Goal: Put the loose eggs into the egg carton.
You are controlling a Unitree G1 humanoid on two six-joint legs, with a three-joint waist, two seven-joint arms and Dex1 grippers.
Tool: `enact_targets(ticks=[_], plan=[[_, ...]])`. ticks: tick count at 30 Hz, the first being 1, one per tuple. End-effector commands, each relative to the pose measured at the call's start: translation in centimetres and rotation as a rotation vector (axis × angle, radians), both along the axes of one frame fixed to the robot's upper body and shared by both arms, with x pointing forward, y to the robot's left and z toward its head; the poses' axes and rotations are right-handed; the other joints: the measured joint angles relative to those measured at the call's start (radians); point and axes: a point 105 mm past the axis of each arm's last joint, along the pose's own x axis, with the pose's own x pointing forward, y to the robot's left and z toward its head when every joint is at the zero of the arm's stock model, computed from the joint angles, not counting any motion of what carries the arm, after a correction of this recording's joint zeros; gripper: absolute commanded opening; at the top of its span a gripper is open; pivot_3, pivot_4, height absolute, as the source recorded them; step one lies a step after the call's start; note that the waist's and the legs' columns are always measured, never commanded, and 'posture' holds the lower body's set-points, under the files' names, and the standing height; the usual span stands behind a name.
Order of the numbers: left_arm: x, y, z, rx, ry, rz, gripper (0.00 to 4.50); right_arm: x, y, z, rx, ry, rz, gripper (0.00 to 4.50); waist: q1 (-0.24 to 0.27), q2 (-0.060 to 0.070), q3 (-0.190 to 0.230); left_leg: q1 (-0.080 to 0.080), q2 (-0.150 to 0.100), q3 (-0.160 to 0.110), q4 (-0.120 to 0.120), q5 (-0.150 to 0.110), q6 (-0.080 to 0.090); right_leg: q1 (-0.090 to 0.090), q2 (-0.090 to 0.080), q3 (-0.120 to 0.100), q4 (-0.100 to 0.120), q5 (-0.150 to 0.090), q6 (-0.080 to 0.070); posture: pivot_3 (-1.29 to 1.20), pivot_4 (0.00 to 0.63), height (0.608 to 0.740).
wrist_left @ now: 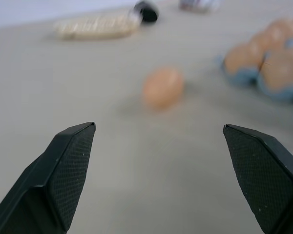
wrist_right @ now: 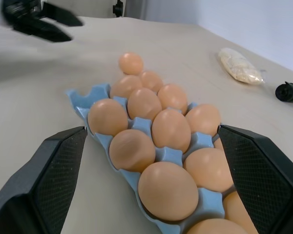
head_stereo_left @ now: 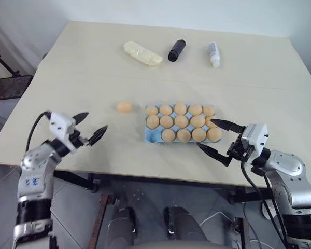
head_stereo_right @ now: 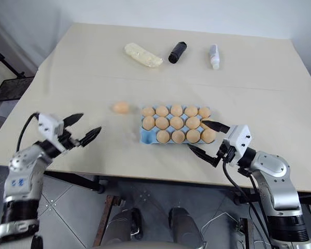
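We find the egg carton (head_stereo_left: 154, 136) lying flat on the desk (head_stereo_left: 83, 78), toward its near edge and right of centre. Fourteen of its fifteen cups hold eggs; the single empty cup is at the near left corner. One loose egg (head_stereo_left: 124, 106) rests on the desk surface just left of the carton's far left corner, apart from it and not touching.

The left hand (head_stereo_left: 93, 127) hovers over the near left part of the desk, pointing toward the loose egg, with some bare desk between them. Its two black fingers stand wide apart and hold nothing; in the left wrist view the egg lies ahead between the two fingertips (wrist_left: 73, 146).

The right hand (head_stereo_left: 217, 138) sits at the carton's near right corner. Its fingers are also spread fully and grip nothing; one finger reaches over the right end of the carton and the other lies just off its near edge.

At the far side of the desk we note a pale-yellow lumpy oblong (head_stereo_left: 142, 53), a black cylindrical object (head_stereo_left: 177, 50) lying on its side, and a small pale bottle (head_stereo_left: 213, 54), all well apart from the carton.
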Motion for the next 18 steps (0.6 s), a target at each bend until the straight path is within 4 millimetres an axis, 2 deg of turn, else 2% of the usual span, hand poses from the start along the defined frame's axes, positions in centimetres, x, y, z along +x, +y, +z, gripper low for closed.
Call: enact_targets(ticks=[1,4,8,16,18], plan=[[2.5,-1.5,-0.1,0.022,0.009,-0.007,4.46,-0.4,-0.1,1.0,0.005,-0.049,-0.010,4.50,0.002,0.000,0.000,0.000,0.000,0.000,0.000,0.001,0.001,0.000,0.001,0.000,0.000,0.000,0.000,0.00,0.150,0.740],[4.7,-3.5,-0.2,0.052,0.030,-0.045,4.46,-0.5,0.0,1.0,0.011,-0.051,-0.021,4.50,0.001,0.000,0.000,-0.001,-0.001,0.001,0.000,0.000,0.000,-0.001,0.001,0.001,0.000,0.000,0.000,0.00,0.150,0.740],[6.7,-4.9,-0.8,0.084,0.059,-0.053,4.46,-0.6,0.2,1.0,0.015,-0.052,-0.027,4.50,-0.001,0.000,0.000,-0.001,-0.001,0.003,0.002,-0.001,-0.001,-0.002,0.003,0.001,0.000,0.000,0.001,0.00,0.150,0.740],[8.7,-5.3,-1.3,0.081,0.087,0.005,4.46,-0.7,0.2,0.9,0.029,-0.054,-0.053,4.50,0.002,-0.001,0.000,-0.001,0.000,0.003,0.004,-0.001,-0.001,-0.003,0.003,0.001,0.000,-0.001,0.001,0.00,0.150,0.740],[8.7,-5.4,-1.2,0.075,0.083,-0.004,4.07,-0.6,0.1,0.9,0.031,-0.055,-0.058,4.50,0.001,-0.001,0.000,-0.001,-0.001,0.004,0.005,-0.002,0.000,-0.003,0.003,0.000,0.001,-0.001,0.001,0.00,0.150,0.740]])
